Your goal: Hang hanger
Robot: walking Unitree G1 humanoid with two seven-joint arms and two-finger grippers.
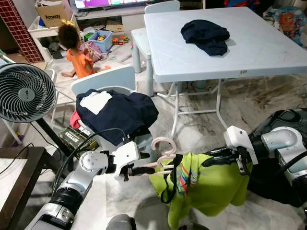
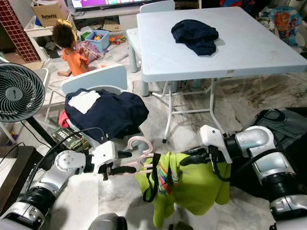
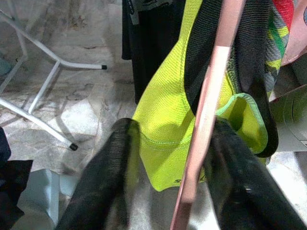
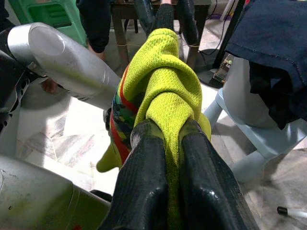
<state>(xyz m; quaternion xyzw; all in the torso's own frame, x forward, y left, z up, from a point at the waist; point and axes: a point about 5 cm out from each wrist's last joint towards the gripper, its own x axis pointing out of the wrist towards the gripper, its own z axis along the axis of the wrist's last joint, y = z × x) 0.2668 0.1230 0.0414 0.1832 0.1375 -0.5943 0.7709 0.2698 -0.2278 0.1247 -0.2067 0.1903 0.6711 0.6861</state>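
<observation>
A pink hanger (image 1: pixel 163 145) carries a yellow-green garment (image 1: pixel 206 191) with a dark, striped collar, held in the air low in front of me. My left gripper (image 1: pixel 146 168) is open around the hanger's left arm. In the left wrist view the pink bar (image 3: pixel 206 110) runs between the two black fingers (image 3: pixel 108 177), against one of them. My right gripper (image 1: pixel 211 160) is shut on the garment's right shoulder. In the right wrist view its fingers (image 4: pixel 144 177) pinch a fold of the yellow-green fabric (image 4: pixel 168 91).
A white chair (image 1: pixel 103 79) piled with navy clothes (image 1: pixel 122 115) stands just behind the hanger. Beyond it is a white folding table (image 1: pixel 268 52) with a dark garment (image 1: pixel 206 36). A fan (image 1: pixel 24 93) and dark wooden furniture (image 1: pixel 19 182) are at left. A child (image 1: pixel 76 50) sits far left.
</observation>
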